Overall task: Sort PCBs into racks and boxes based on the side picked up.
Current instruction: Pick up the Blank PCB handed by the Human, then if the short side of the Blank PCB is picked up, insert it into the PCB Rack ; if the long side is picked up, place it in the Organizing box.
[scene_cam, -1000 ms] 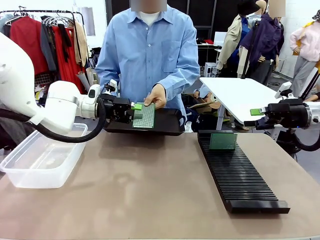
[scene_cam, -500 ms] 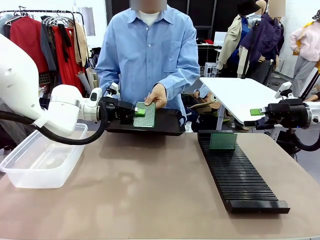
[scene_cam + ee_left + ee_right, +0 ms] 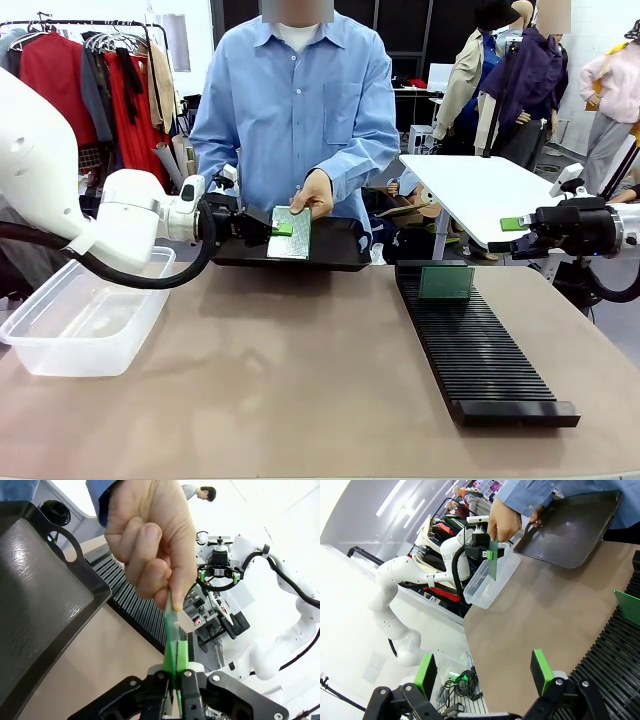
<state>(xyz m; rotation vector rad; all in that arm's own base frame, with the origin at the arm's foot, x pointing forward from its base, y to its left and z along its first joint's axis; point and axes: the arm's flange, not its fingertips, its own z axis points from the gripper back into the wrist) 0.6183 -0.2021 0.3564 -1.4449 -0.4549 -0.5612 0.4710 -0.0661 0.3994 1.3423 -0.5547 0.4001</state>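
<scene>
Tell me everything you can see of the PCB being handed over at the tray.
The PCB is a thin, flat green rectangular board with a fine dotted grid on its face. It stands upright on edge above the black tray. The person's hand pinches its top edge, and the left gripper is shut on its side edge, green pads on both faces. Nothing else touches it.

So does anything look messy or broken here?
Nothing stands out. The left gripper is shut on a PCB the person's hand holds too, one PCB stands upright in the rack, and the box sits level.
</scene>
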